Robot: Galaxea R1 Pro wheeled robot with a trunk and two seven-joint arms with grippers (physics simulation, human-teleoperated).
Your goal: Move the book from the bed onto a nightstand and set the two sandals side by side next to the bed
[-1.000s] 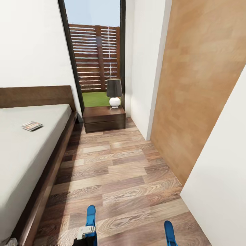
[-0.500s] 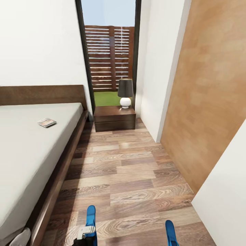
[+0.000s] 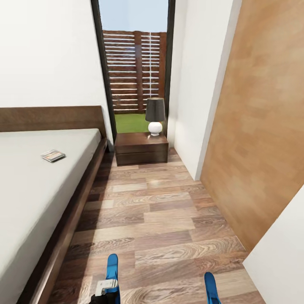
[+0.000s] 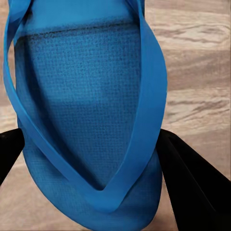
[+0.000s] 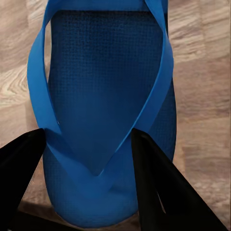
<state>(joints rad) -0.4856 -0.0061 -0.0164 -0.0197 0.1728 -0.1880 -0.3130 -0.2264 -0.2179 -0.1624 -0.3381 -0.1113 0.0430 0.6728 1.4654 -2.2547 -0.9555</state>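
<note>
Carrying one sandal (image 4: 91, 120) clamped in the left gripper (image 4: 91, 192), the other sandal (image 5: 108, 120) in the right gripper (image 5: 89, 187); lower both level, parallel, beside the bed (image 3: 38, 190) at frame left.

Black-shaded lamp (image 3: 155, 116) with round white base, slatted wooden fence (image 3: 135, 69) and green grass (image 3: 131, 122) outside, light wood wall panel (image 3: 257, 126) at right

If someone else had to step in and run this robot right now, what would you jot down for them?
Left claw: shut on a blue sandal.
Right claw: shut on the other sandal.
Both sandals are held above the wood floor, to the right of the bed.
The book lies on the mattress; the nightstand with its lamp stands ahead by the window.
Done: sandals picked up.
Left: set them side by side beside the bed, then move the book to the nightstand.
</note>
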